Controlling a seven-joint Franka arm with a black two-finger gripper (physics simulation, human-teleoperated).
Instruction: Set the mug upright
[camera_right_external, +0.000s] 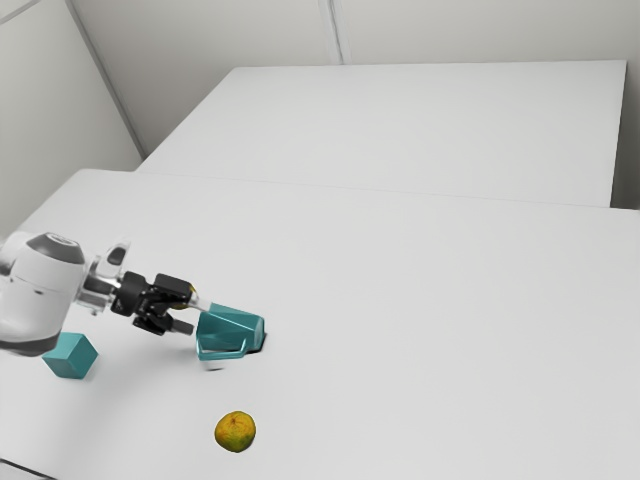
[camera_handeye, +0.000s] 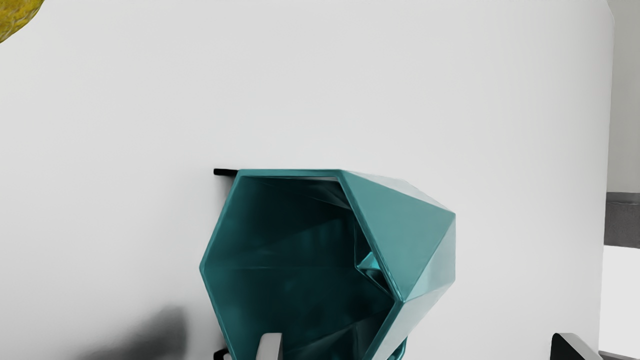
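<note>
Presently, the teal mug (camera_right_external: 235, 325) lies on its side in the exterior view's left half, mouth facing the gripper (camera_right_external: 192, 315), whose fingers stand wide apart, one at the mouth; a yellow-orange fruit (camera_right_external: 235, 432) rests lower, a teal cube (camera_right_external: 71, 356) at lower left

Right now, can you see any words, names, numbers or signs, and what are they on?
There are none that I can read.
My arm: a tiny pale mark on its dark cap, too small to read.
Mug, block and fruit: no writing on the sides that show.
</note>
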